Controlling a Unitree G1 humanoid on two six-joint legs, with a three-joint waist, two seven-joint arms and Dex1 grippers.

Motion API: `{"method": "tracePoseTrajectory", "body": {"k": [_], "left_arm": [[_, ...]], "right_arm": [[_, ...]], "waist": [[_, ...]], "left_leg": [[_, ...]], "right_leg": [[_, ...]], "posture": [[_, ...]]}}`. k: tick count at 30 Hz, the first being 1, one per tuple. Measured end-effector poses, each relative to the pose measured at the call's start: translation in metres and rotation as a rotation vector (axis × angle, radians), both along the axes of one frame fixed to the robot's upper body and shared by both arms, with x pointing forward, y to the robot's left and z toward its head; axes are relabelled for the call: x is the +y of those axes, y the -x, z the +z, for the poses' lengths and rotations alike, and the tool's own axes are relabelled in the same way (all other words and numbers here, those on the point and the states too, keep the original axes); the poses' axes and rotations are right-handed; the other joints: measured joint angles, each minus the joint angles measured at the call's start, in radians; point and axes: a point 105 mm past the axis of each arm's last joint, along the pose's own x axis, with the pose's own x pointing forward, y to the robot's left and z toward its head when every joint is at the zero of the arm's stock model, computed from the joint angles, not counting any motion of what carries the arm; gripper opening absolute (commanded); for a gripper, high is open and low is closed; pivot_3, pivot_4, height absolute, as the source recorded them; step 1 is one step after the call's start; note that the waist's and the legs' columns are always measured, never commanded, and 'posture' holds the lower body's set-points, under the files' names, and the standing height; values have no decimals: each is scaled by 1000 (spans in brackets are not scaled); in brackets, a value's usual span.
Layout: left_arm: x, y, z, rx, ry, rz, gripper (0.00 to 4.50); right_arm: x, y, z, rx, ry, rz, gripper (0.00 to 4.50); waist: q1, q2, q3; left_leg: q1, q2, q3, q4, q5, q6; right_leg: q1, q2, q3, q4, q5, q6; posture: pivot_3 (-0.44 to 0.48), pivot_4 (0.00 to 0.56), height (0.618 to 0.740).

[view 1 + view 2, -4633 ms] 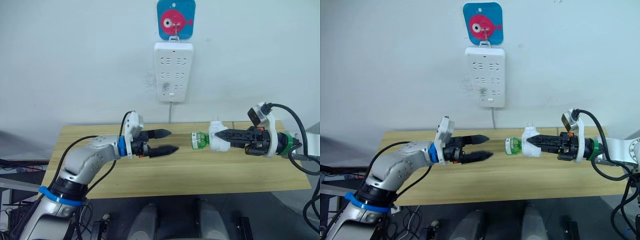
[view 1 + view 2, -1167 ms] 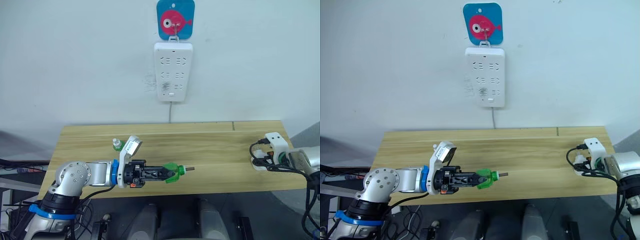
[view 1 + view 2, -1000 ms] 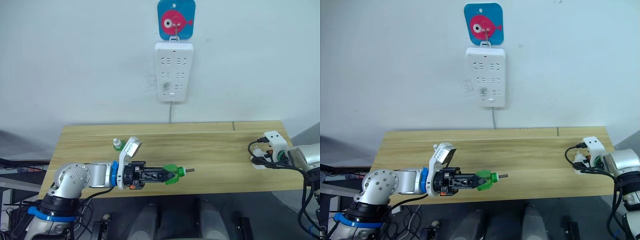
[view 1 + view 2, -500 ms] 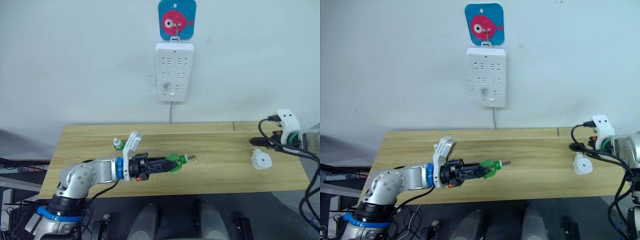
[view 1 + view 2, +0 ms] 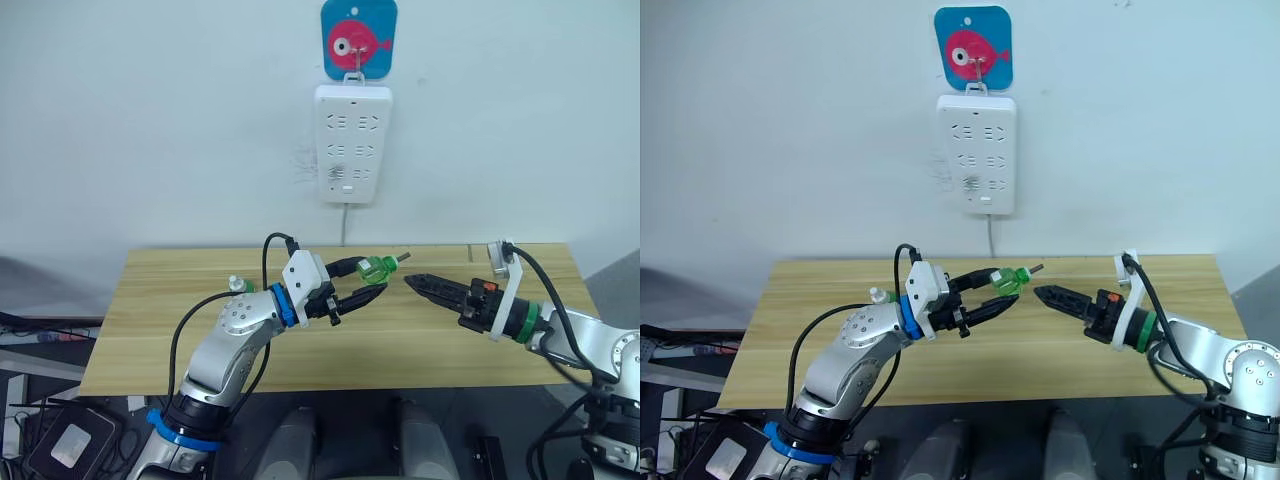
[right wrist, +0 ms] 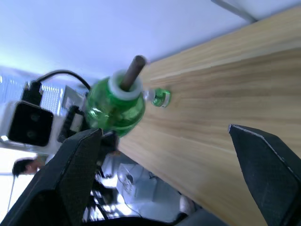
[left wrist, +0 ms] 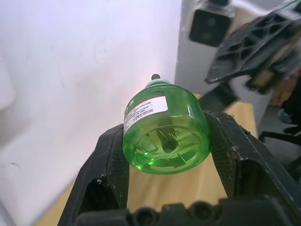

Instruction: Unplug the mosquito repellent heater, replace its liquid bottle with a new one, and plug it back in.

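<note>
My left gripper [image 5: 370,276] is shut on a green liquid bottle [image 5: 378,268] and holds it above the middle of the wooden table [image 5: 160,330], with the wick end pointing right. In the left wrist view the bottle [image 7: 164,136] sits base-on between the two black fingers [image 7: 108,165]. My right gripper [image 5: 407,282] hovers just right of the bottle, pointing at its wick. The right wrist view shows that gripper [image 6: 163,132] open and empty, facing the bottle [image 6: 115,106]. The mosquito repellent heater is hidden or out of view.
A second small green bottle [image 5: 234,285] stands upright on the table's left part, behind my left arm. A long white socket strip [image 5: 347,142] hangs on the wall under a blue fish plaque [image 5: 358,38], its cord running down behind the table.
My left gripper has taken the green bottle out of the heater. My right gripper has swung in from the far right toward the bottle. The heater that lay at the table's right no longer shows.
</note>
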Motion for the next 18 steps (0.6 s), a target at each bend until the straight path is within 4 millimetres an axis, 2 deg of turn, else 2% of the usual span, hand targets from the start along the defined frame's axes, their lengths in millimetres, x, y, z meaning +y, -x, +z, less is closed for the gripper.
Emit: {"method": "tracePoseTrajectory", "body": {"k": [3,9,13,18], "left_arm": [[-3,2,0,-14,-9,-27,2224],[-4,6,-4,-4,-16,-46,2224],[-4,6,-4,1,-18,-46,2224],[-4,8,-2,-7,-17,-50,2224]], "right_arm": [[14,-6,6,15,-47,-60,4487],[22,-10,7,41,-58,-108,4487],[27,-7,9,33,-69,-98,3261],[28,-6,10,27,-78,-96,1434]], "waist": [[-1,0,0],[0,0,0],[-1,0,0],[-1,0,0]], "left_leg": [[0,1,-1,0,0,0],[0,0,-2,0,0,0],[0,0,-2,0,0,0],[0,0,-3,0,0,0]], "right_leg": [[0,2,0,0,0,0],[0,2,-1,0,0,0],[0,3,-1,0,0,0],[1,3,-1,0,0,0]], "posture": [[84,272,740],[84,276,740],[86,277,740],[89,278,740]]}}
